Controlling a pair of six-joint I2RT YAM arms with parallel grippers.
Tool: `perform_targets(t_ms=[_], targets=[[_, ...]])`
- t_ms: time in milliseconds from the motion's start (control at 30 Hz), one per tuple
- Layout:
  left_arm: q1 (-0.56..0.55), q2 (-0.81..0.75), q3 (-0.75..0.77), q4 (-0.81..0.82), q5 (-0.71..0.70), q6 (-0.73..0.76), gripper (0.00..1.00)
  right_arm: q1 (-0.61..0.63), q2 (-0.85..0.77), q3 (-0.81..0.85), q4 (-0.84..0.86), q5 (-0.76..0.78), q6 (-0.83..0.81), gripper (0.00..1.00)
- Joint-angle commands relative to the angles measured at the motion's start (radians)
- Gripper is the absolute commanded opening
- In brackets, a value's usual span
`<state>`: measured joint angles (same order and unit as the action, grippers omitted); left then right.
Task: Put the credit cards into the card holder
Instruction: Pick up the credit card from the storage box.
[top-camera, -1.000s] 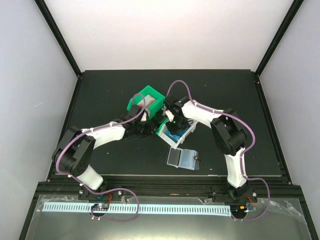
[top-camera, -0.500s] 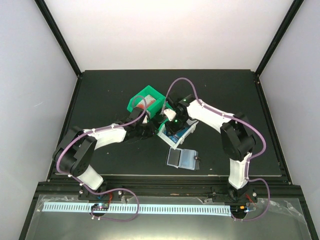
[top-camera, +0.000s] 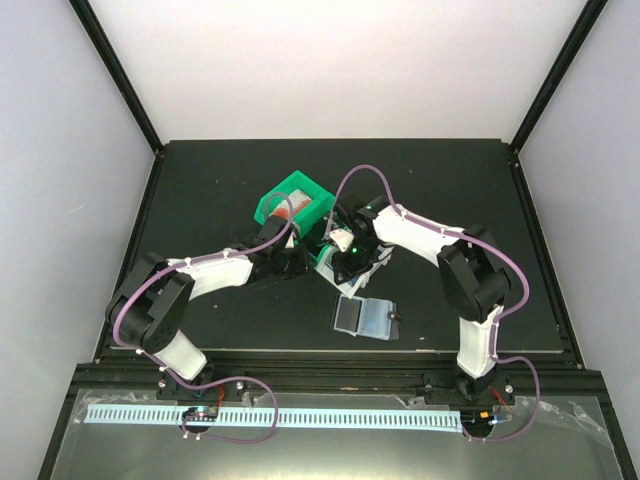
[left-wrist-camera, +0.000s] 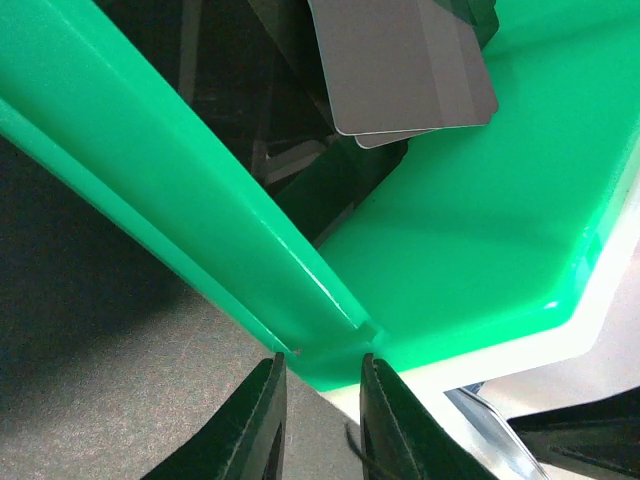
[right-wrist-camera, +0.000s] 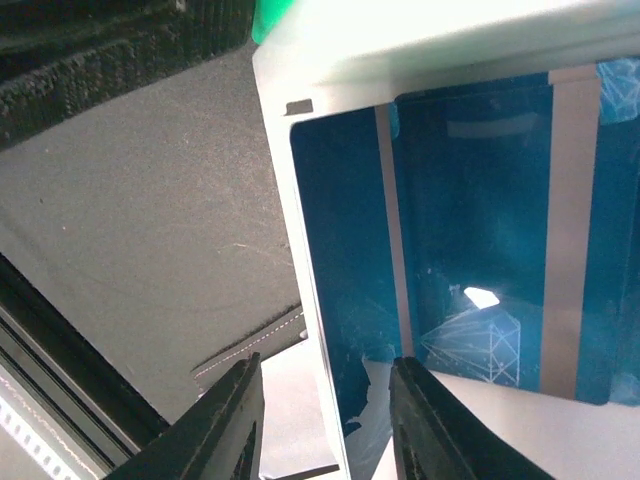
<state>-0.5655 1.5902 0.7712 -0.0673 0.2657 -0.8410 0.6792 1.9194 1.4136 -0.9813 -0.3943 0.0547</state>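
Note:
Blue credit cards (right-wrist-camera: 470, 220) with pale print lie in a white bin (right-wrist-camera: 300, 250). My right gripper (right-wrist-camera: 325, 372) is open and straddles that bin's left wall, one finger outside and one over the cards. From above, the right gripper (top-camera: 346, 252) hides most of the white bin. The card holder (top-camera: 365, 318) lies open and flat near the table's front, black with clear sleeves; its stitched edge (right-wrist-camera: 250, 348) shows under the right jaws. My left gripper (left-wrist-camera: 320, 368) is shut on the lower corner of the green bin (left-wrist-camera: 470, 230), seen from above as the left gripper (top-camera: 303, 256).
Two grey cards (left-wrist-camera: 400, 70) stand inside the green bin (top-camera: 295, 205), which touches the white bin. Both forearms meet over the middle of the black mat (top-camera: 200, 190). Black frame posts (top-camera: 120, 80) rise at the back corners.
The right wrist has moved a little up and toward the table's front over the white bin and its jaws have widened. The left jaws have narrowed onto the green bin's corner.

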Motion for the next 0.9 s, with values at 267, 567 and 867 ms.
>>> perform_targets(t_ms=[267,567,867], targets=[[-0.009,0.013,-0.001,0.017,-0.018,-0.003,0.23,0.039,0.082,0.083,0.026,0.041,0.016,0.38],[-0.01,0.021,-0.001,0.021,-0.012,-0.003,0.23,0.042,0.009,0.049,0.01,-0.001,0.01,0.33],[-0.011,0.027,-0.001,0.021,-0.013,-0.004,0.22,0.042,-0.004,0.046,0.003,0.006,0.011,0.33]])
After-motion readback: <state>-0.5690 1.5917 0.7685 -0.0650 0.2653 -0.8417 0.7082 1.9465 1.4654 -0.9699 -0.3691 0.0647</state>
